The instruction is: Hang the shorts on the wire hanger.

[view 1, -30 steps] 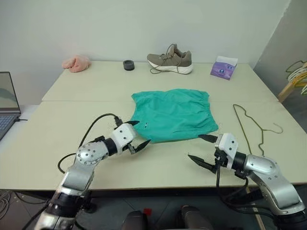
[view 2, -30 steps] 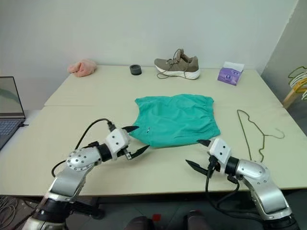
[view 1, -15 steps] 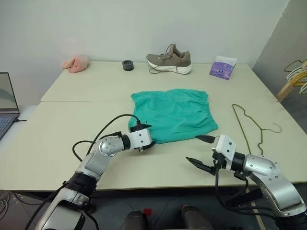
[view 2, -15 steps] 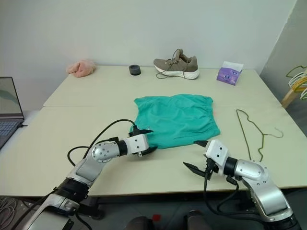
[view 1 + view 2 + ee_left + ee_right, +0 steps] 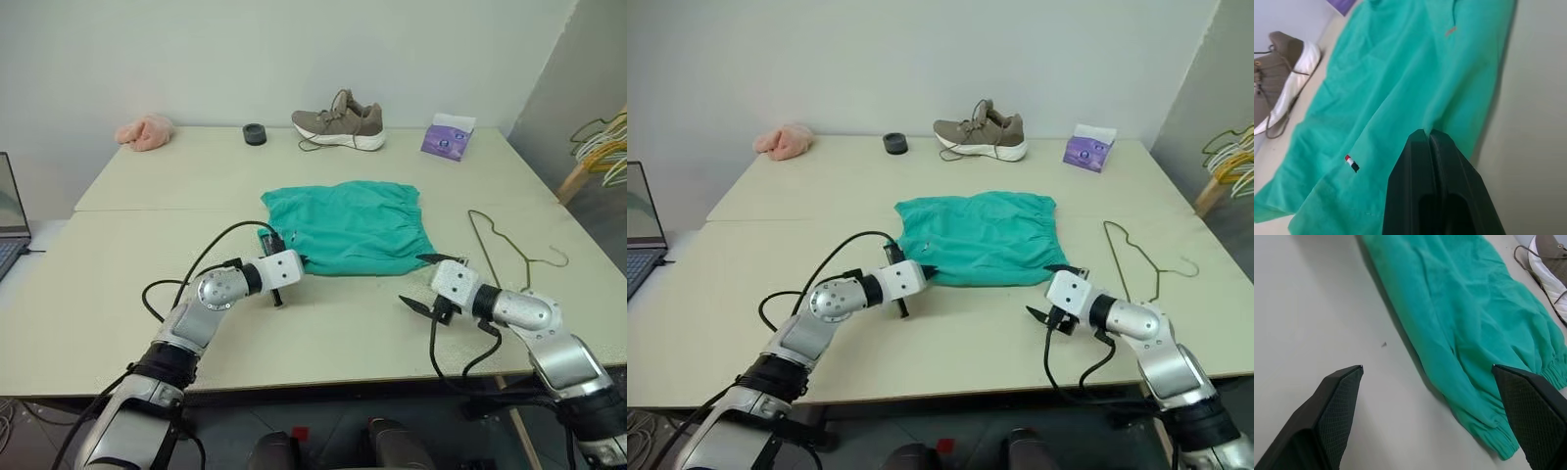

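A pale beige table made of two boards pushed together stands against a plain white wall. Along its far edge, from left to right, sit a small fluffy pink cloth, a short black cylinder, a taupe sneaker with a white sole and a purple tissue pack.

On the left, the left gripper has its two black fingers pressed fully together at the near left corner of the teal-green fabric shorts. In the left wrist view the closed fingertips meet right at a raised fold of the hem, so they seem to have pinched the cloth, though how much fabric is caught cannot be told.

The shorts lie flat in the middle of the table, their long axis running left to right across the robot's front, with the gathered waistband on the right side.

Further right, the right gripper hovers just beside the near right corner of the shorts with its fingers spread wide and nothing between them. In the right wrist view the waistband corner sits between and ahead of the two open fingers.

Rightmost, the thin dark olive-green wire hanger lies flat on the table, well apart from the shorts and on the right arm's side, so that arm is the nearer one to it.
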Available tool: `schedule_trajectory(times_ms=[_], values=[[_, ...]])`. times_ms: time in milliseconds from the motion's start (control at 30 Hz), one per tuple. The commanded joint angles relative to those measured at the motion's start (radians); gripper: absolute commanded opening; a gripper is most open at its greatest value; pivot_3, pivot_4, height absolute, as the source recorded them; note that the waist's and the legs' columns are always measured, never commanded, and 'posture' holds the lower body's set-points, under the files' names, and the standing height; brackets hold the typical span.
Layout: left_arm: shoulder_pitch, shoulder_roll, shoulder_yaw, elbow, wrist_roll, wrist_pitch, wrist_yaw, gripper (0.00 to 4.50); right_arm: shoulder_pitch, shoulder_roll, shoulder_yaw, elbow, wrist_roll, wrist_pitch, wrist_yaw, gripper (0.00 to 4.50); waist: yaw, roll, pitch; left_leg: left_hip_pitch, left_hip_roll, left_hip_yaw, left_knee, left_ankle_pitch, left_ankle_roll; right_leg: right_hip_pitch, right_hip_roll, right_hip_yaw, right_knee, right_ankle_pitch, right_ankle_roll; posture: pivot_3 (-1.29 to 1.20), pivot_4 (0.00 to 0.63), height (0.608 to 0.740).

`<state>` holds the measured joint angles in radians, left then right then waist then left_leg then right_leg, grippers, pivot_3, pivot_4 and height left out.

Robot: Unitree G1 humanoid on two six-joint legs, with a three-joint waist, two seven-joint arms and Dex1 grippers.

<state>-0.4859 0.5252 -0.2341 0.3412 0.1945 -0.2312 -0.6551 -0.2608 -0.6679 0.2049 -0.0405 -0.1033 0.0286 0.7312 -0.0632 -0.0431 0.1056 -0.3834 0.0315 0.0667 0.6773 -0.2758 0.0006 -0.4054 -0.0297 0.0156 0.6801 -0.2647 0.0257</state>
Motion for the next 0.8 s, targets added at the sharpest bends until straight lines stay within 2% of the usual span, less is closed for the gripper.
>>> schedule_trajectory(times_ms=[33,267,300,367,733,800], values=[[-0.049,-0.005,0.061,-0.088,-0.067,0.045,-0.011,0.04,-0.098,0.006,0.038,0.127,-0.088,-0.117,-0.031,4.50,-0.002,0.000,0.000,0.000,0.000,0.000,0.000,0.000,0.000,0.000,0.000,0.000,0.000,0.000,0.000,-0.10,0.068,0.740],[-0.073,0.022,0.114,-0.156,-0.133,0.112,-0.050,0.04,-0.306,0.084,0.119,0.471,-0.242,-0.227,-0.146,4.50,-0.010,0.000,0.000,0.000,0.000,0.000,0.000,0.000,0.000,0.000,0.000,0.001,0.000,0.000,0.000,-0.08,0.061,0.740],[-0.071,0.031,0.123,-0.157,-0.139,0.115,-0.053,0.01,-0.329,0.088,0.124,0.507,-0.253,-0.245,-0.154,4.32,-0.013,0.000,0.000,0.000,0.000,0.000,0.000,0.000,0.000,0.000,-0.001,0.002,0.000,0.000,0.000,-0.08,0.060,0.740],[-0.068,0.044,0.141,-0.156,-0.152,0.125,-0.057,0.00,-0.364,0.095,0.127,0.558,-0.257,-0.271,-0.158,3.87,-0.019,0.000,0.000,0.000,0.000,0.000,0.000,0.000,0.000,0.000,-0.001,0.002,0.000,0.000,0.000,-0.08,0.060,0.740],[-0.069,0.061,0.182,-0.145,-0.177,0.150,-0.047,0.00,-0.495,0.146,0.098,0.672,-0.248,-0.348,-0.209,0.02,-0.020,0.000,0.000,-0.001,0.000,-0.001,0.000,0.000,0.000,0.000,-0.004,0.001,0.001,0.000,0.000,-0.07,0.058,0.740],[-0.085,0.066,0.185,-0.126,-0.175,0.146,-0.052,0.00,-0.545,0.152,0.090,0.694,-0.244,-0.366,-0.216,0.02,-0.021,0.000,0.000,-0.001,0.000,-0.001,0.000,0.000,0.000,0.000,-0.005,0.001,0.001,0.000,0.000,-0.07,0.056,0.740]])
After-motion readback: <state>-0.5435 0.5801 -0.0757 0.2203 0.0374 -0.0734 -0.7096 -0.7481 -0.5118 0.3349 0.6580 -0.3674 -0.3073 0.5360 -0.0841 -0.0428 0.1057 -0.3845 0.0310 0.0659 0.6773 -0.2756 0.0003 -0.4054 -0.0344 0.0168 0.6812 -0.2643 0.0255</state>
